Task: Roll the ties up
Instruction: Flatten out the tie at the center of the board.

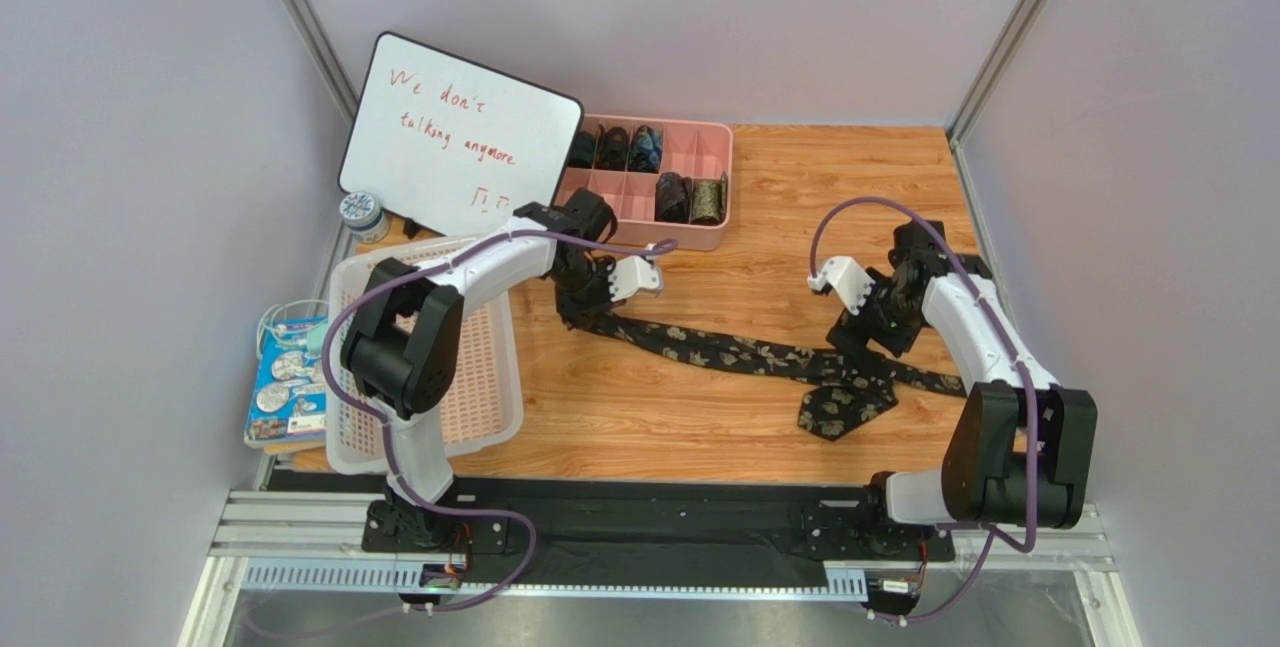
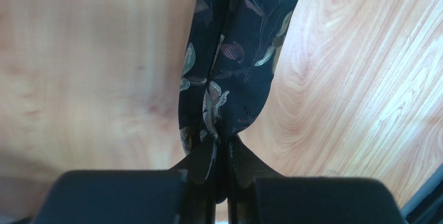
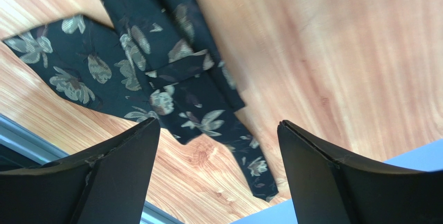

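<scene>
Item: one tie (image 1: 721,352), black with an olive-gold leaf pattern, unrolled. We record it lying in a long diagonal across the wooden table (image 1: 676,430), from just in front of the pink tray (image 1: 718,238) down towards the right, where its wide pointed end lies folded over on itself near the right arm. Several rolled ties (image 1: 688,199) already stand in the tray's compartments. Left gripper (image 2: 221,146): jaws together, pinched on the tie's folded middle, which shows as two layers of cloth running away from the fingers. We cannot tell whether that part is lifted clear of the wood. Right gripper (image 3: 218,128): jaws wide apart above the folded wide end, holding nothing. Handling, in our judgement: light, thin, limp cloth with a smooth face, so likely to slide on the wood and through a loose pinch. It has no stiffness of its own, so any unsupported length will sag or twist. It is not fragile, though it creases easily. Where to hold: at an end, flat across the full width, with the other gripper pressing or steadying the strip further along so the roll starts tight and straight. A pinch on one edge would skew the coil. Also present: white basket (image 1: 489,377) and whiteboard (image 1: 458,137) at the left.
</scene>
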